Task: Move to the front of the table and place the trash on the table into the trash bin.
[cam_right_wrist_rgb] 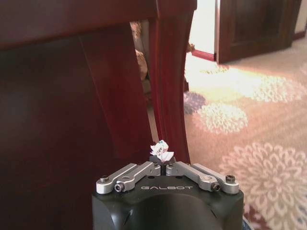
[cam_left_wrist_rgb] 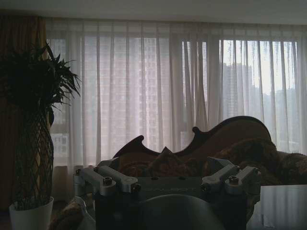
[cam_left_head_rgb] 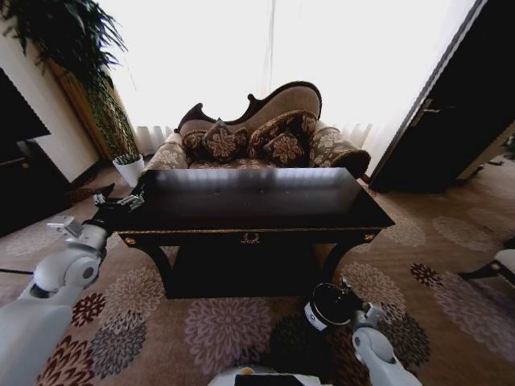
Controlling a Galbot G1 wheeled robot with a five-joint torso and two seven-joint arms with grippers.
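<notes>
The dark glossy table [cam_left_head_rgb: 257, 201] stands in front of me, and its curved leg [cam_right_wrist_rgb: 168, 72] rises close before my right wrist. A white crumpled paper wad [cam_right_wrist_rgb: 161, 149], a piece of the trash, is pinched in my right gripper [cam_right_wrist_rgb: 162, 162], which is shut on it. In the head view my right gripper [cam_left_head_rgb: 344, 296] hangs low at the table's front right, right beside the black trash bin [cam_left_head_rgb: 326, 307] with its white label. Whether the gripper is over the bin's opening I cannot tell. My left gripper [cam_left_head_rgb: 121, 201] is open at the table's left end, holding nothing.
A patterned sofa [cam_left_head_rgb: 257, 133] stands behind the table under bright curtained windows. A white plant pot [cam_left_head_rgb: 129, 169] with a tall plant stands at the back left. A dark door [cam_left_head_rgb: 451, 121] is at the right, and a chair leg [cam_left_head_rgb: 495, 267] at the right edge. Flowered carpet covers the floor.
</notes>
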